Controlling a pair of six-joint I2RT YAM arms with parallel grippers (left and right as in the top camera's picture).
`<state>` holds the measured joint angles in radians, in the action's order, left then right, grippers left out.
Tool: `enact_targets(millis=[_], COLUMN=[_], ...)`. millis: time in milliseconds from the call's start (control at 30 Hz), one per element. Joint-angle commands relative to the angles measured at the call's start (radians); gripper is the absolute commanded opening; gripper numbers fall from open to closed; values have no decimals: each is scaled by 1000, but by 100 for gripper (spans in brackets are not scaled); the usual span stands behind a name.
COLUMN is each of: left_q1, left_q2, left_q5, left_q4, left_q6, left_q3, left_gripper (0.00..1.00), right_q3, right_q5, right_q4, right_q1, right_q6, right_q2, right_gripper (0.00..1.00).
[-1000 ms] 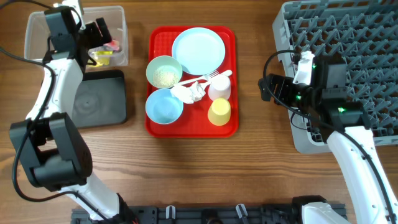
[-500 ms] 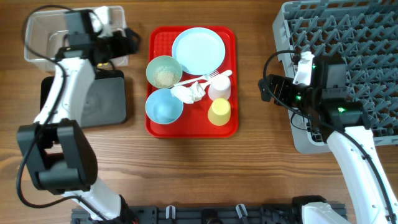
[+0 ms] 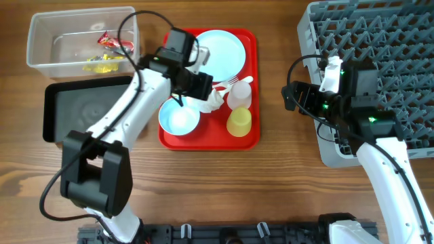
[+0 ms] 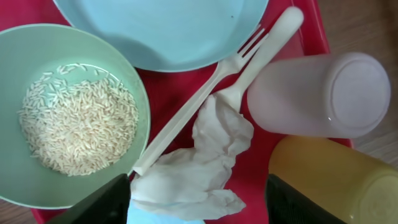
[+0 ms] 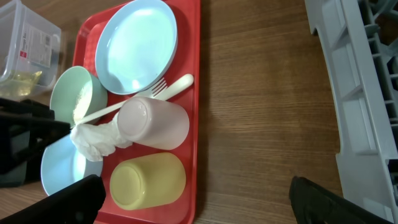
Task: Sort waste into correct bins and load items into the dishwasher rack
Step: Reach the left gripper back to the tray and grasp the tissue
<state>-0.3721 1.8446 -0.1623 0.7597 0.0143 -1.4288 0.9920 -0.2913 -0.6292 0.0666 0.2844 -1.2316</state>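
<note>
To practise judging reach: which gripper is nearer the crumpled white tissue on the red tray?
Left. The left gripper hovers directly over the tissue, jaws straddling it; the right gripper sits off the tray, beside the dishwasher rack.

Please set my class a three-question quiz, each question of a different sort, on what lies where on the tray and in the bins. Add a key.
1. True or false: the rice lies on the plate.
2. What lies in the clear tub? A wrappers; B cups; C a fork.
3. Which gripper hangs over the tissue?

Key: 1 false, it is in the green bowl. 2 A. 3 the left gripper.
</note>
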Motion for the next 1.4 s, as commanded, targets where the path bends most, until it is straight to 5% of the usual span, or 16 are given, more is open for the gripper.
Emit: enact_targets(millis=[0,533,733,967,1100,1367], left_q1=[-50,-77,-87,-89,-89,-89], left_q2=[-5,120,121,121,121,56], left_q5=[126,190,190,190,190,182], left_q4=[8,-3,-19,-22,-22,61], left_q6=[16,16,16,16,16,16], left_q3=[5,5,5,5,5,-54], left_gripper=[69,65,43,30,5,4], right_q3=[16,16,16,16,16,15], right_q5=[5,5,5,5,5,5], right_q4=[-8,-15,-15,-15,-15,-14], right_q1=[-5,-5,-5,-5,-5,-5], right_q6=[6,6,6,6,6,6], right_q2=[-9,-9,-9,-10,-17,-29], right_gripper=[100,100,100,100,100,100])
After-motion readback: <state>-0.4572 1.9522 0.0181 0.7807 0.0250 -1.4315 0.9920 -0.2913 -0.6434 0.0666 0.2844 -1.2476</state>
